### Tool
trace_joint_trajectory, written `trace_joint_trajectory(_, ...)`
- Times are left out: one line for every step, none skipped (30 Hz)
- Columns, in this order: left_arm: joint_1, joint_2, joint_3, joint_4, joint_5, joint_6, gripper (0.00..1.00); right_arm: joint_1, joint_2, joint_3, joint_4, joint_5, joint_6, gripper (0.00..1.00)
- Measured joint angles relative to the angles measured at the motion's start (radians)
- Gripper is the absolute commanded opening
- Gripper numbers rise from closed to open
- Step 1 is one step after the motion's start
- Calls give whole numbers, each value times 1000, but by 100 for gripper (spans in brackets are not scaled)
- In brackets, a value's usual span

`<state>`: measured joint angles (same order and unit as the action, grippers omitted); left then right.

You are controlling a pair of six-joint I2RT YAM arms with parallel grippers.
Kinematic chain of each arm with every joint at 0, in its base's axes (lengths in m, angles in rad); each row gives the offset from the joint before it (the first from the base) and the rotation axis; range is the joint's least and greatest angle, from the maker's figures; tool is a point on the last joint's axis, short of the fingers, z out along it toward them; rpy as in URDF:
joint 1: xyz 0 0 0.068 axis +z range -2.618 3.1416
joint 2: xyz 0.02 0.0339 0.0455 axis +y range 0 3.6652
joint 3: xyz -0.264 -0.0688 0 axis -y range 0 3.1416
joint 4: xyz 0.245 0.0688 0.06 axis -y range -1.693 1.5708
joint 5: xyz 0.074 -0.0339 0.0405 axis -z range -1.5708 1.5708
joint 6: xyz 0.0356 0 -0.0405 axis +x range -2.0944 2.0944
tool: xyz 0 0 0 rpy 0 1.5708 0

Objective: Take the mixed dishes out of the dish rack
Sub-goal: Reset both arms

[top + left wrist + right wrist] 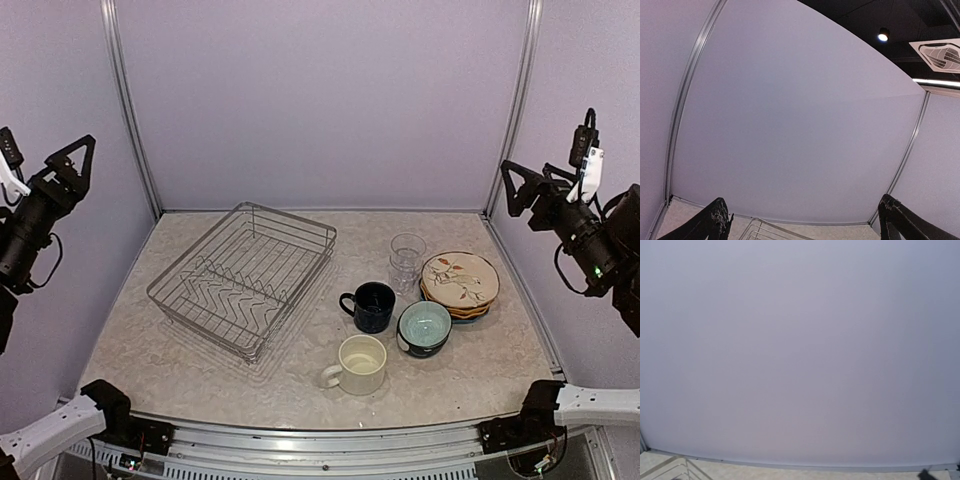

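The dish rack (288, 218), a silver wire basket, stands left of centre with nothing in it. The dishes stand on the table to its right: a clear glass tumbler (407, 258), a stack of plates with the cream bird-patterned plate (459, 279) on top, a navy mug (373, 305), a teal bowl (424, 328) and a cream mug (360, 364). My left gripper (85, 165) hangs high at the left wall, open and holding nothing. My right gripper (508, 188) hangs high at the right wall, open too. In the left wrist view the fingers (715, 222) stand wide apart above a corner of the rack (765, 231).
Pale walls with metal corner posts (130, 110) close in the table on three sides. The arm bases (100, 410) sit at the near edge. The right wrist view shows mostly the back wall and a strip of table with the rack's corner (675, 467).
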<state>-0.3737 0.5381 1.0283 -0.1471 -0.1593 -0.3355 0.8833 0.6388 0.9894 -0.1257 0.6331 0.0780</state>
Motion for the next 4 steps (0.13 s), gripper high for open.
trace_joint_trajectory(0, 0, 0, 5, -5, 2, 99, 0, 0, 0, -1, 7, 0, 100)
trace_joint_trajectory(0, 1, 0, 8, -7, 3, 99, 0, 0, 0, -1, 11, 1, 100)
trace_joint_trajectory(0, 3, 0, 10, -7, 4, 99, 0, 0, 0, -3, 14, 1, 100)
trace_joint_trajectory(0, 7, 0, 12, -8, 4, 99, 0, 0, 0, -5, 16, 3, 100)
